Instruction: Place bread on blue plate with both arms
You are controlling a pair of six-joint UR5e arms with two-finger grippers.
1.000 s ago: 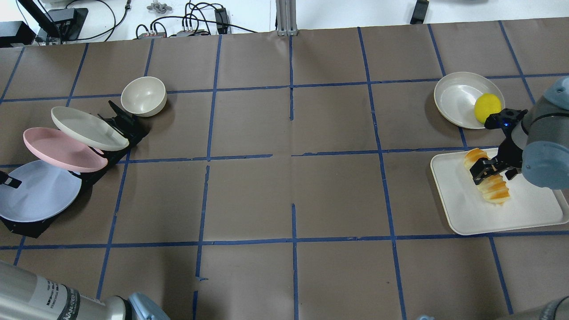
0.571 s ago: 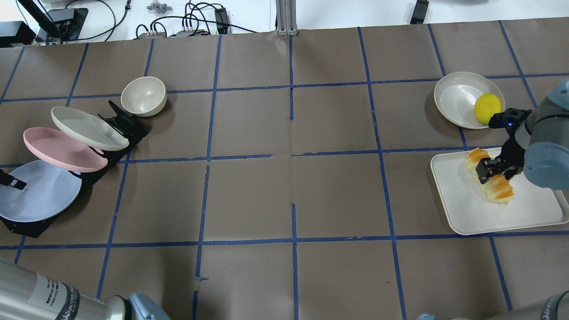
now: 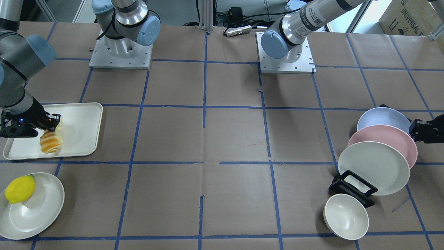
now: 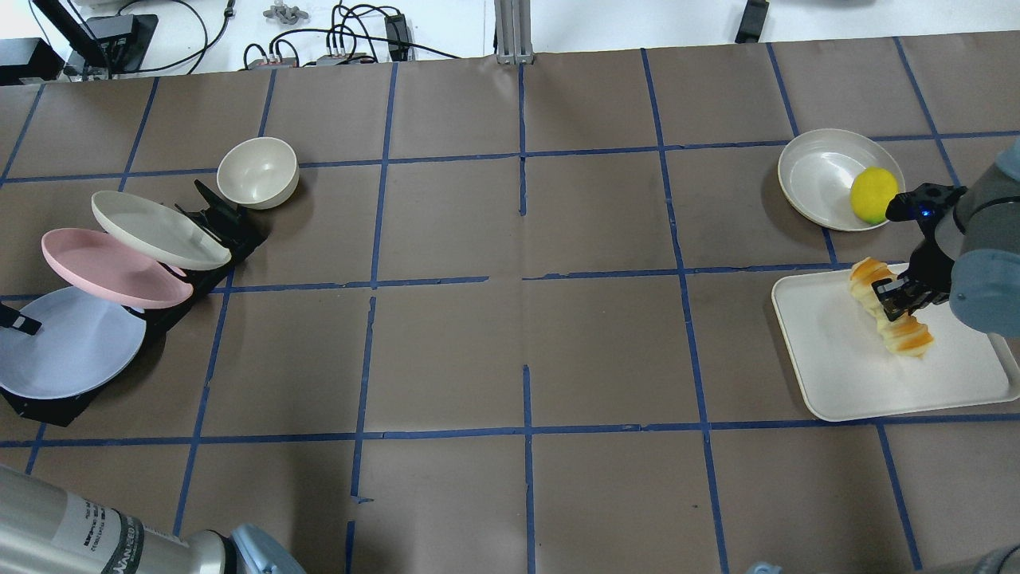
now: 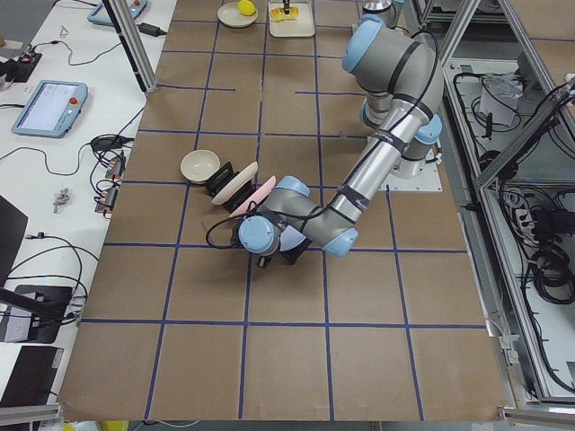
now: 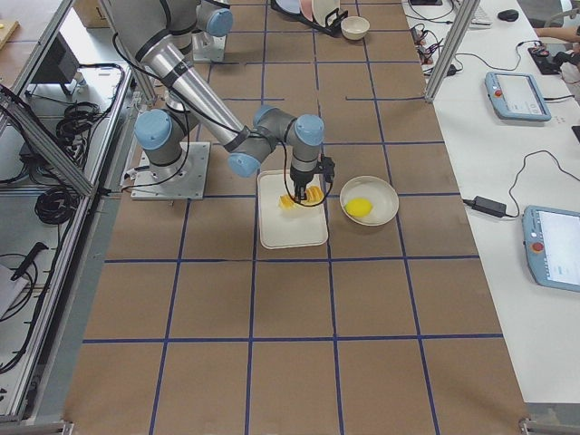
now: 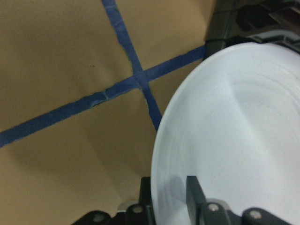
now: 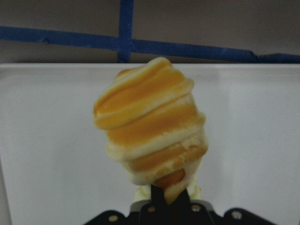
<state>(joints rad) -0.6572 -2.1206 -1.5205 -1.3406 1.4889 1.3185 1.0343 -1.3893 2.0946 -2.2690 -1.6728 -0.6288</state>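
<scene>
R gripper (image 4: 894, 296) pinches bread (image 4: 908, 339) mid-loaf, tilted over white tray (image 4: 837, 383), right side. L gripper (image 7: 169, 191) straddles blue plate (image 7: 234, 140) rim, left side; can't tell if clamped.

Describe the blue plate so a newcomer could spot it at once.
At the table's end on the robot's left, a black rack holds three tilted plates. The blue plate is nearest the robot, beside the pink plate; the cream plate is farthest.
</scene>
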